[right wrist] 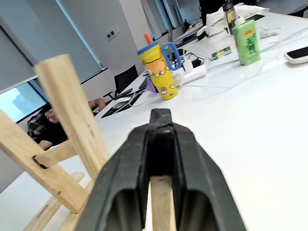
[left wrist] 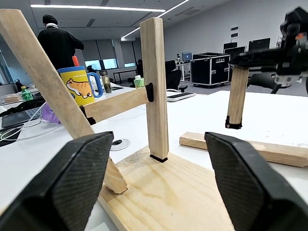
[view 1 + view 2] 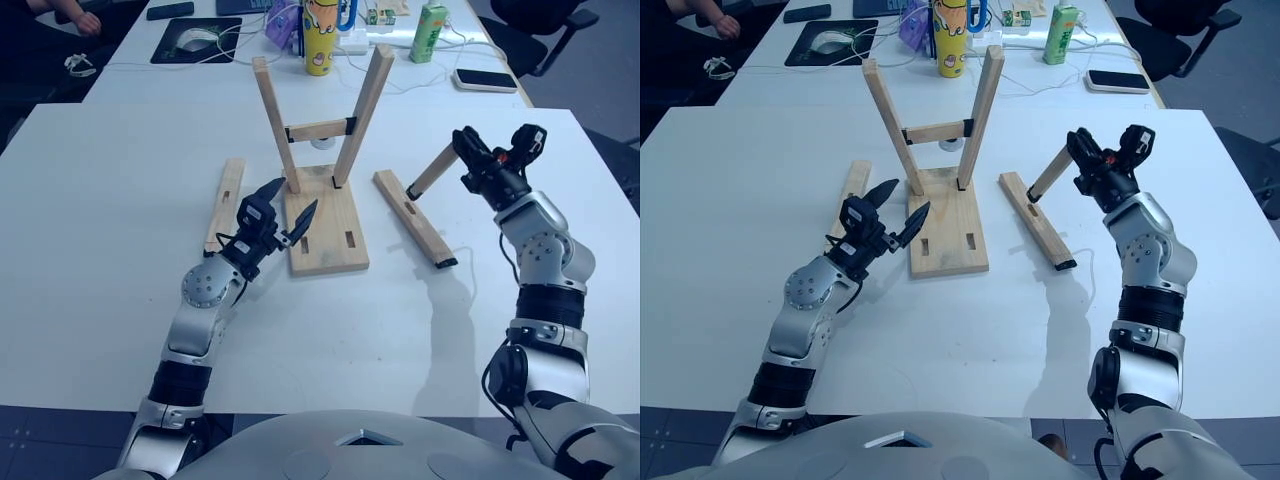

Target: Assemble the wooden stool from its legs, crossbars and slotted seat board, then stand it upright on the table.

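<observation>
The slotted seat board [image 3: 326,236] lies flat mid-table. Two legs [image 3: 275,120] [image 3: 363,112] stand up from its far end, joined by a crossbar [image 3: 320,130]. My left gripper [image 3: 293,197] is open just above the board's left edge, its pads [image 2: 79,187] framing the standing legs. My right gripper [image 3: 468,148] is shut on the top end of a loose crossbar [image 3: 432,172], which slants down to its black-capped foot near another wooden piece [image 3: 413,218] lying right of the board. A further piece [image 3: 226,200] lies left of the board.
A yellow mug [image 3: 320,40], a green carton [image 3: 430,32], a phone [image 3: 485,78], a mouse pad [image 3: 195,40] and cables sit on the far table. Bare white tabletop [image 3: 330,340] stretches in front of the board.
</observation>
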`<act>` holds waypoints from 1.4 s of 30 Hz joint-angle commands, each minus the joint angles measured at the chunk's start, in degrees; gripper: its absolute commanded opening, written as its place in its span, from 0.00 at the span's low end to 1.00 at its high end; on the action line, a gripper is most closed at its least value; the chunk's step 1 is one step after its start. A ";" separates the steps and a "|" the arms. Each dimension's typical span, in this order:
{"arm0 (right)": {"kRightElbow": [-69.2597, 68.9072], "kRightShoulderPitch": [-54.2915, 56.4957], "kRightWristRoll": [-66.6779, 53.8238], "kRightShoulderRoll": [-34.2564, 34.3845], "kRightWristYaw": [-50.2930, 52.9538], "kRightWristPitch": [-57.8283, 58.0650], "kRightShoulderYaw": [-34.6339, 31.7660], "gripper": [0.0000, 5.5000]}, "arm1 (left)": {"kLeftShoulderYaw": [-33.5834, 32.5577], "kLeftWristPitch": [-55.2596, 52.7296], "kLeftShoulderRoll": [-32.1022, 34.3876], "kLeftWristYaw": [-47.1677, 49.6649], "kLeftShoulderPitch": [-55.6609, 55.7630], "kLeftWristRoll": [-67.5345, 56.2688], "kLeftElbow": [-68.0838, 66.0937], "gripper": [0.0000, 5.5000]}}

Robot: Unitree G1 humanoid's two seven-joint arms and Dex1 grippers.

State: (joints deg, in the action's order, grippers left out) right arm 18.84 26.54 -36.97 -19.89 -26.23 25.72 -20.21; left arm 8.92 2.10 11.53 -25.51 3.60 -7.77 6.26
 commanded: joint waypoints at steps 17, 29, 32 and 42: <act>5.40 -1.65 6.89 0.68 -3.09 -7.76 1.52 0.07 | 0.52 -1.87 0.81 -0.39 -1.02 0.93 1.32 0.64; -3.74 -13.29 16.01 6.89 2.08 -16.15 8.87 0.07 | 0.55 -1.81 1.23 -0.24 -0.78 1.78 1.77 0.64; -4.44 -17.77 18.12 8.53 3.98 -18.97 10.15 0.07 | 0.72 -2.03 1.33 -0.56 -0.66 1.64 1.78 0.64; -2.49 -13.72 23.18 5.74 6.31 -20.70 12.86 0.07 | 0.79 -1.69 1.50 -0.96 0.69 2.13 -0.07 0.64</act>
State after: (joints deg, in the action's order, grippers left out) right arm 12.89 15.34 -16.37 -13.70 -21.28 2.18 -8.28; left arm 9.57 0.46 12.67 -26.32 3.22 -6.55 6.95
